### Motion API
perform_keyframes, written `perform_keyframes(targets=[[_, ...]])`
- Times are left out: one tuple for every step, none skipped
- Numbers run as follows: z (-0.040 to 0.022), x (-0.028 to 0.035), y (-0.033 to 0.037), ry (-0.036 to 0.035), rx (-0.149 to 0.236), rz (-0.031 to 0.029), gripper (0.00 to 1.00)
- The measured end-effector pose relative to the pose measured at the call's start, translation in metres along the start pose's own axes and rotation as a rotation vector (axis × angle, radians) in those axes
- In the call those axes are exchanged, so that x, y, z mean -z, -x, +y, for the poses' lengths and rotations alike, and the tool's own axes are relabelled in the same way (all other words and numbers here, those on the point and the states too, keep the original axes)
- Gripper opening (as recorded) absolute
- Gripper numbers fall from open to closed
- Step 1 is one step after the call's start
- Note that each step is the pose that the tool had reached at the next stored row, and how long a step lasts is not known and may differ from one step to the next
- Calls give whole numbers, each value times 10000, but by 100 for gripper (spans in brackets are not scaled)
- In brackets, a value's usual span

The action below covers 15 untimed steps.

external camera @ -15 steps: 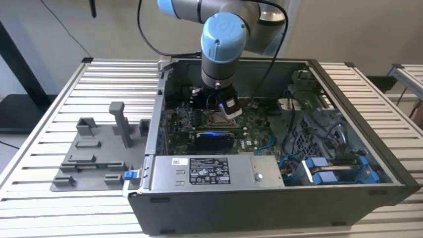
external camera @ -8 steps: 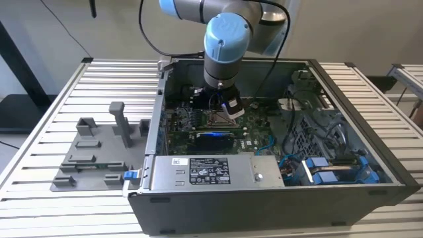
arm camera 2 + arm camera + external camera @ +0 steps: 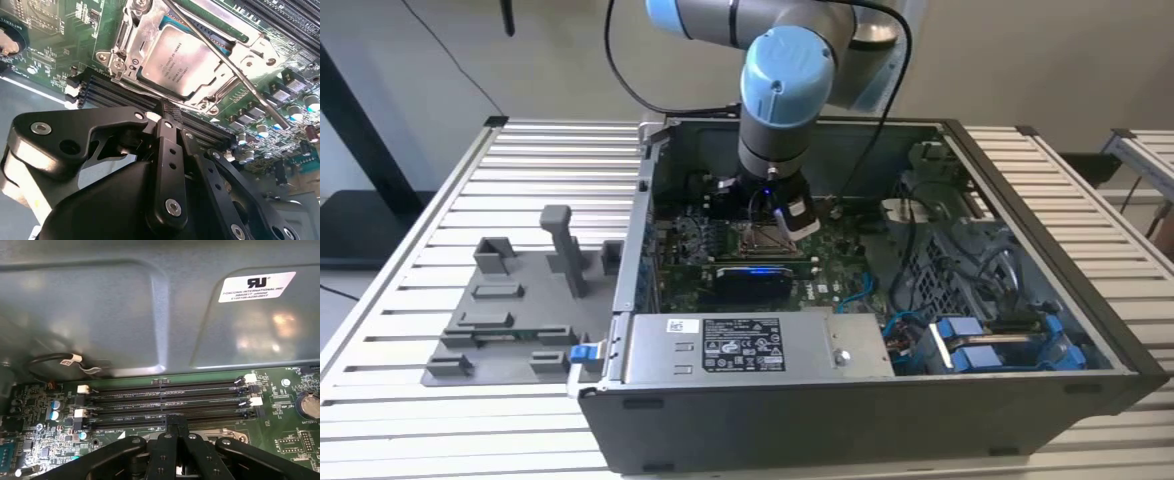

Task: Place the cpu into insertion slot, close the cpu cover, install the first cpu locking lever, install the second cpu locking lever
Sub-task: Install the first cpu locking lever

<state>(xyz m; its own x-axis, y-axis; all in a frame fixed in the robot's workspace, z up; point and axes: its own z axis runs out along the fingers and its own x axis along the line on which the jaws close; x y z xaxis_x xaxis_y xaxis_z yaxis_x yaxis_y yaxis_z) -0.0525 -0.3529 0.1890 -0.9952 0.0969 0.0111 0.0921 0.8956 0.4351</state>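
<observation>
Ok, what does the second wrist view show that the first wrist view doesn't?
Second wrist view: the cpu, the cover framing it, and a thin lever slanting across. First wrist view: the case wall with a white label and a loose cable. In both wrist views: the shut gripper and the memory slots.

Gripper (image 3: 173, 422) right at the memory slots (image 3: 167, 399), fingertips pinched together.
Four black slots lie side by side on the green circuit board (image 3: 35, 440), coin battery (image 3: 307, 405) past one end, black cable (image 3: 47, 360) past the other, grey case wall (image 3: 125, 315) with a white label (image 3: 256, 286) behind.
</observation>
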Motion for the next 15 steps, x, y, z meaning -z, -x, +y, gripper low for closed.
perform_keyframes(targets=[[-1, 0, 0, -2, -2, -1, 11], [-2, 1, 2, -3, -2, 0, 11], [-2, 1, 3, -4, -1, 0, 11], [-3, 1, 7, -7, -2, 0, 11], [-3, 0, 14, -6, -2, 0, 11], [-2, -2, 27, -6, -2, 0, 11], [-1, -3, 42, -5, -2, -1, 11], [-1, -4, 53, -4, -2, -1, 11], [1, -5, 64, -4, -1, -1, 11], [2, -5, 73, -5, -2, -1, 11], [2, -5, 83, -5, -2, 0, 11], [4, -5, 98, -6, -1, 0, 11], [5, -6, 111, -5, -1, -1, 11], [6, -7, 124, -5, -2, -1, 11], [7, -7, 135, -5, -2, -1, 11]])
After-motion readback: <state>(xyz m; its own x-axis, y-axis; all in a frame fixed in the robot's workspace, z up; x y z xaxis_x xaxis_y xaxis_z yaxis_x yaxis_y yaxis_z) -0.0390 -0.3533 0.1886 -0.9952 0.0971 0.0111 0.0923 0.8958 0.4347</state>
